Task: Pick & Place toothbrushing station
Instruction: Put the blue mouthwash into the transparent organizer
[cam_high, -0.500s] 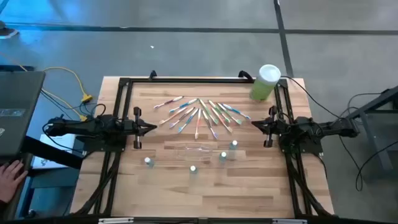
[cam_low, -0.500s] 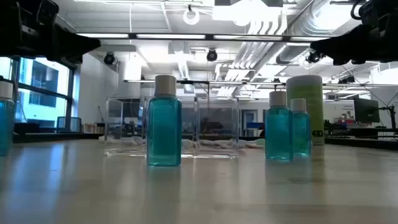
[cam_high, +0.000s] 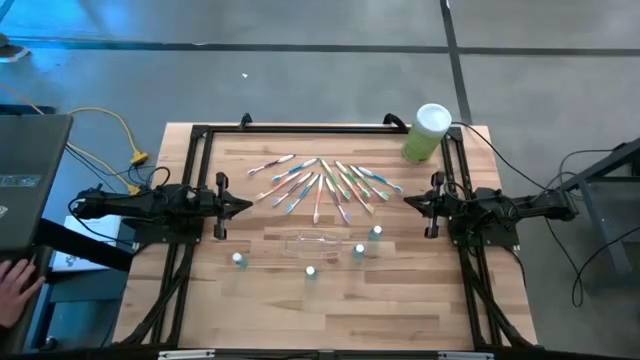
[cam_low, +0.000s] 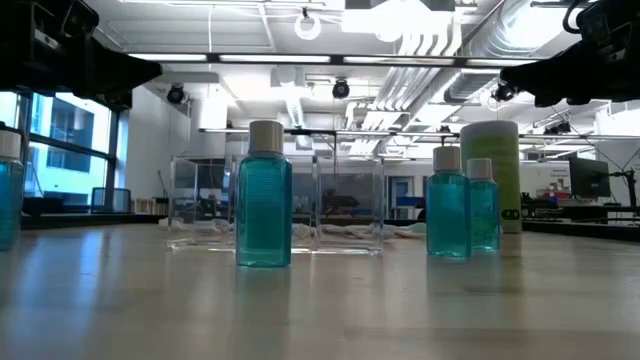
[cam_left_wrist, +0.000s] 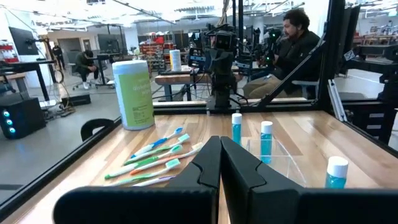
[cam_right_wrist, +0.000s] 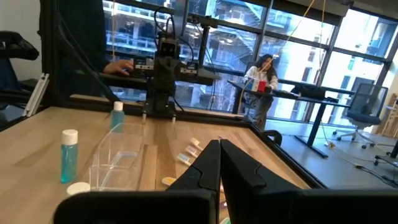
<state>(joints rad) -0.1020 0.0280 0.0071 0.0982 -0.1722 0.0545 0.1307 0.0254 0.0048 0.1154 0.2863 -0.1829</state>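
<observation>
The clear holder (cam_high: 312, 241) sits mid-bench, with the toothbrushes (cam_high: 322, 184) fanned out on the wood behind it and four small blue-filled bottles (cam_high: 359, 251) (white caps) scattered around its front and right. The left gripper (cam_high: 245, 206) hangs at the bench's left edge, its fingers pressed together on nothing; the right gripper (cam_high: 410, 199) mirrors it at the right edge, apparently just as empty. A green canister (cam_high: 427, 132) stands at the far right corner.

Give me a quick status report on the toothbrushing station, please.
Left gripper and right gripper shut, empty, at the table's sides. Clear holder, toothbrushes, small bottles untouched. Nothing in the way.
</observation>
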